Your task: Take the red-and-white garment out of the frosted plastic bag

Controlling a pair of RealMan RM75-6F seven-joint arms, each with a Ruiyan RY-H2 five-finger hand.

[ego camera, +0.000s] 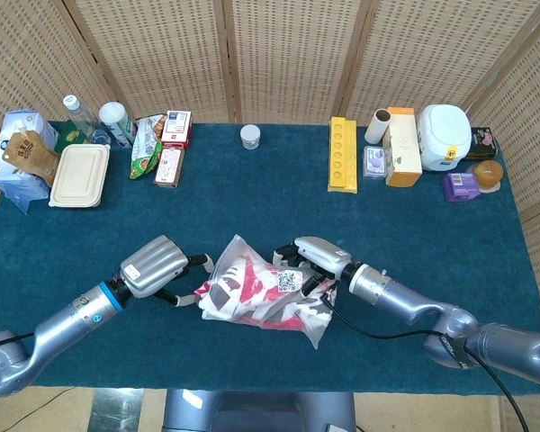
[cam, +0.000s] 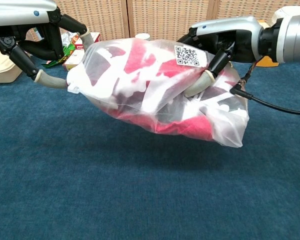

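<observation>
The frosted plastic bag (ego camera: 299, 317) (cam: 225, 127) hangs above the blue table, and the red-and-white garment (ego camera: 250, 286) (cam: 140, 57) shows through it. A QR label (cam: 186, 56) is stuck on the bag's top. My right hand (ego camera: 311, 256) (cam: 225, 37) grips the bag's upper right part, one fingertip pressing into the plastic. At the bag's left end is my left hand (ego camera: 153, 265) (cam: 35, 42), its fingers spread above and below that end. The fingertips are at the plastic, but nothing is clasped.
Along the table's far edge stand a beige lunch box (ego camera: 78, 164), bottles (ego camera: 115, 119), snack packs (ego camera: 168, 165), a small jar (ego camera: 249, 136), a yellow box (ego camera: 342, 154) and a white appliance (ego camera: 445, 135). A black cable (cam: 275, 106) trails from my right wrist.
</observation>
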